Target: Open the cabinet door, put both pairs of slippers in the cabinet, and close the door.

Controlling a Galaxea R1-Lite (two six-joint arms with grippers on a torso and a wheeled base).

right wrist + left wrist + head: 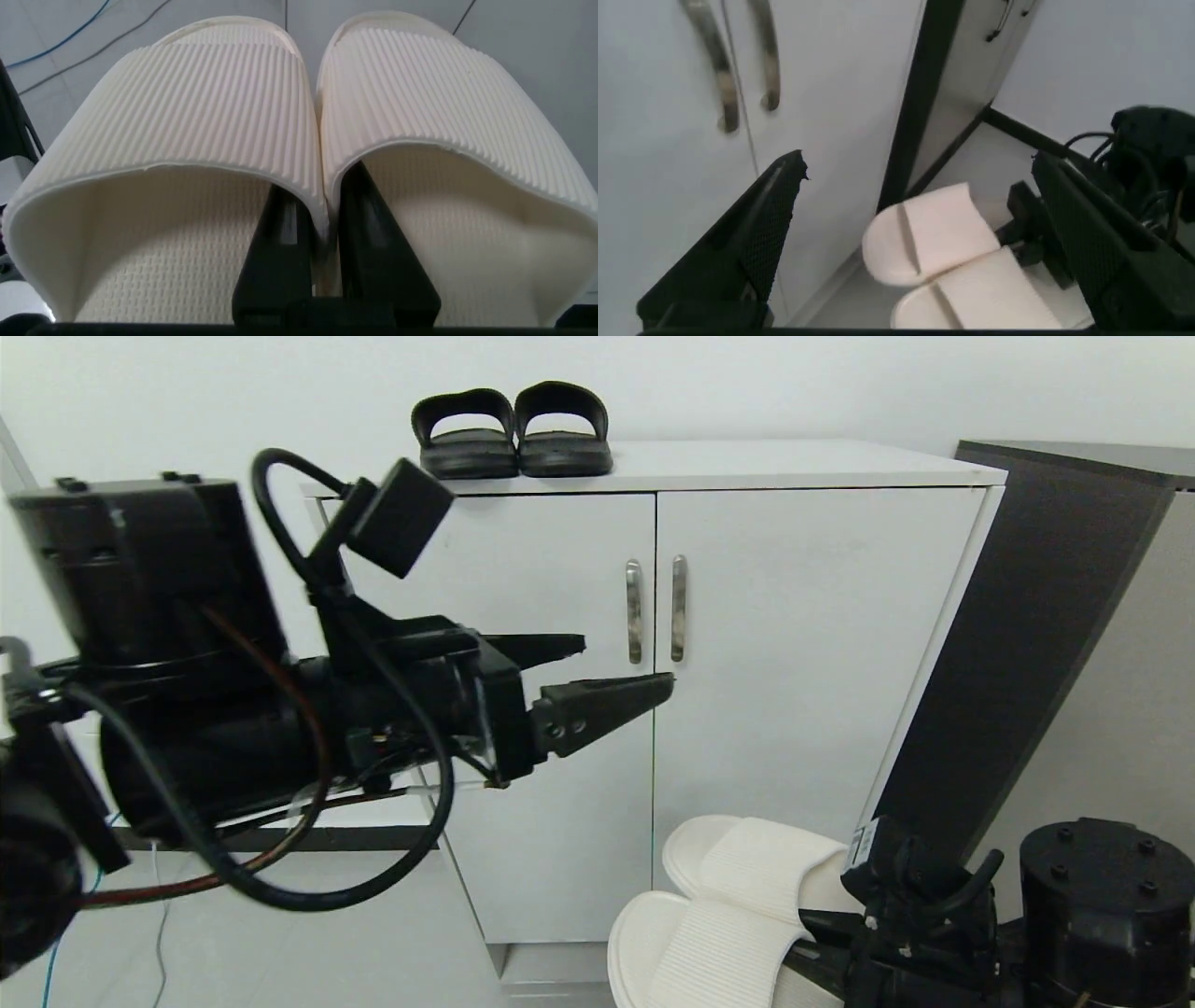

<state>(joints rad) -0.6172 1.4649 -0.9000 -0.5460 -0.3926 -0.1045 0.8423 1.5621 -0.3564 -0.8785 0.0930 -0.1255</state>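
The white cabinet (803, 616) has both doors shut, with two metal handles (656, 609) side by side at the middle. A black pair of slippers (512, 429) rests on its top at the left. My left gripper (624, 667) is open, level with the handles' lower ends and in front of the left door; the handles (743, 65) also show past its fingertips (789, 182). My right gripper (322, 238) is shut on the white pair of slippers (299, 121), pinching their inner walls together. It holds the white slippers (728, 905) low, before the right door.
The dark grey side of another cabinet stands at the white cabinet's right. Cables (159, 915) lie on the light floor at the left. A white wall stands behind the cabinet.
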